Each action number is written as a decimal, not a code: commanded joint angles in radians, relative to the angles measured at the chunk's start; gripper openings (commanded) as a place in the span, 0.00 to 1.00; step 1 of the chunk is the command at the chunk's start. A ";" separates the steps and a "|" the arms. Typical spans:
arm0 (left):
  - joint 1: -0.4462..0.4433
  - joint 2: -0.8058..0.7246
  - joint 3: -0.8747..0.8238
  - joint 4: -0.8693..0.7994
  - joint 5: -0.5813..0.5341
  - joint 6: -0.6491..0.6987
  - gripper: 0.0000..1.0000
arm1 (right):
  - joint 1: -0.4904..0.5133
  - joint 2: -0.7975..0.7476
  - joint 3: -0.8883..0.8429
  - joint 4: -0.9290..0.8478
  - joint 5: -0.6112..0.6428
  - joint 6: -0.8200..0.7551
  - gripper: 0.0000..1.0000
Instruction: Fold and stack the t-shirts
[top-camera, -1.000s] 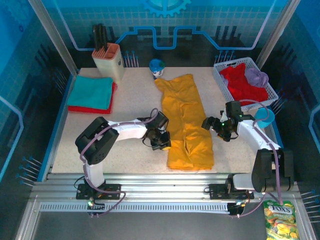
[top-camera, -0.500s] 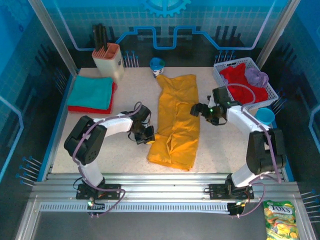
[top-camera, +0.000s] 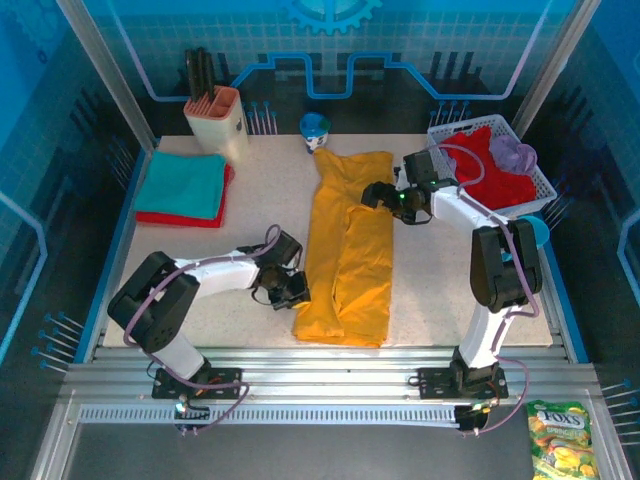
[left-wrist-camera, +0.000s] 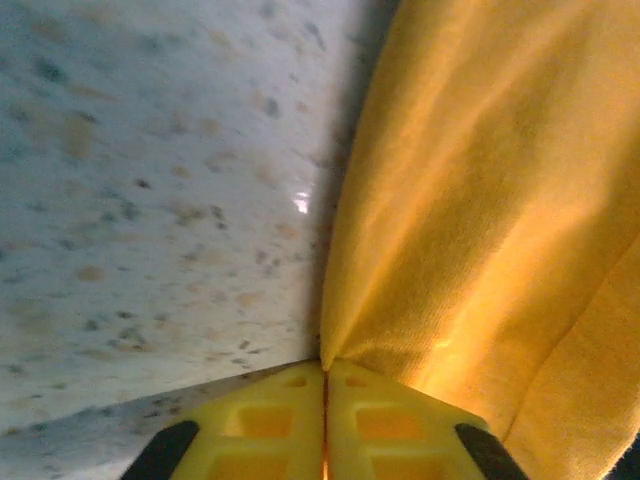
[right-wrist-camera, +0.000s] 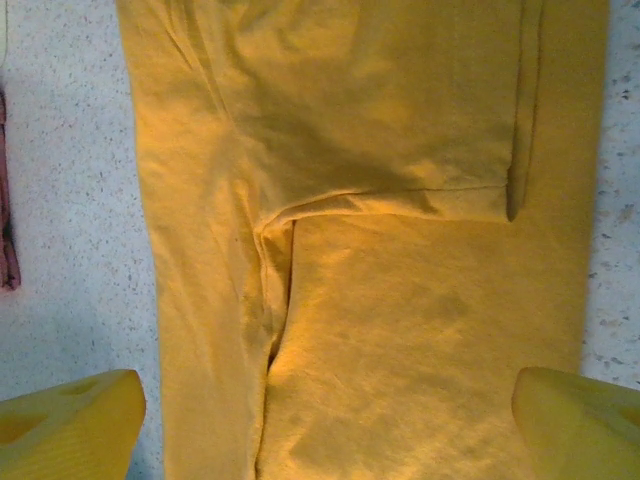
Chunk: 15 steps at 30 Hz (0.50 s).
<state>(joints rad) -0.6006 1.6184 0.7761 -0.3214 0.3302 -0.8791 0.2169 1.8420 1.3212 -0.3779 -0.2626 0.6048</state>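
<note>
- A folded teal t-shirt (top-camera: 182, 183) lay on a red t-shirt (top-camera: 165, 218) at the left of the table (top-camera: 240, 215).
- The left gripper (top-camera: 288, 290) sat at the near left edge of the mustard t-shirt (top-camera: 350, 250), its fingers (left-wrist-camera: 270, 415) pressed together with the cloth's edge pinched in their seam.
- The mustard t-shirt lay folded lengthwise mid-table.
- The right gripper (top-camera: 383, 195) hung over its far right part, jaws wide apart, holding nothing.
- A crumpled red tee (top-camera: 490, 178) and a lavender tee (top-camera: 512, 152) lay in the white basket (top-camera: 443, 158).

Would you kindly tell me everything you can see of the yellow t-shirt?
The mustard-yellow t-shirt, soft cotton-looking knit, is folded lengthwise into a narrow strip, a hemmed sleeve turned in on top. It lies flat on the speckled table. The left claw pinches its near left edge; the open right claw hangs over its far part.
</note>
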 joint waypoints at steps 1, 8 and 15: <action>-0.007 -0.015 -0.004 -0.009 0.001 -0.022 0.25 | 0.012 -0.057 -0.005 -0.066 -0.020 -0.016 0.96; 0.000 -0.115 0.164 -0.237 -0.020 0.091 0.47 | 0.053 -0.189 -0.147 -0.116 -0.112 -0.009 0.96; -0.019 -0.105 0.239 -0.214 0.023 0.096 0.46 | 0.117 -0.302 -0.348 -0.004 -0.221 0.103 0.96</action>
<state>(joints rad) -0.6064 1.4998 1.0111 -0.5041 0.3218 -0.8055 0.3199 1.5806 1.0428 -0.4160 -0.4107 0.6464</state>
